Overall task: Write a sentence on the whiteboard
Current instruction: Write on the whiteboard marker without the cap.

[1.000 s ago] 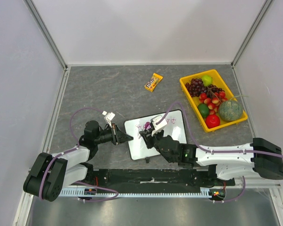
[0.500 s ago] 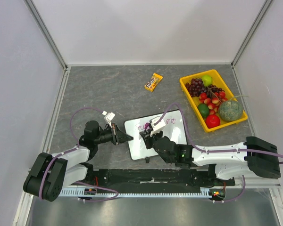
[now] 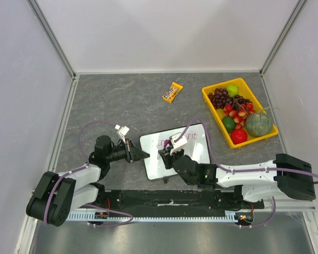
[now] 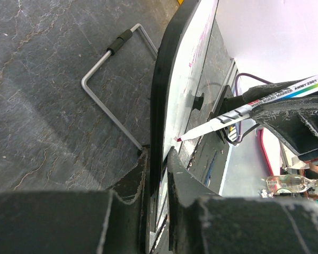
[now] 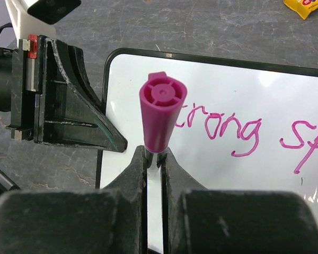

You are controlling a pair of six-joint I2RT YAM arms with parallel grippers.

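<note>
- the whiteboard (image 3: 152, 165) sits on the grey table (image 3: 122, 100) just ahead of the arm bases, well apart from the yellow tray (image 3: 212, 108) of fruit.
- the left gripper (image 4: 158, 159) is clamped on the board's left rim.
- the right gripper (image 5: 153, 159) pinches a pink-capped marker (image 5: 161, 114), its tip at the board's face.
- the sentence (image 5: 222, 126), in pink, shows "trong sp" in the right wrist view.

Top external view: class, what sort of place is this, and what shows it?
Probably a robot test cell: white panel walls enclose a grey tabletop, left arm and right arm bolted at its near edge, plus a fruit tray.
</note>
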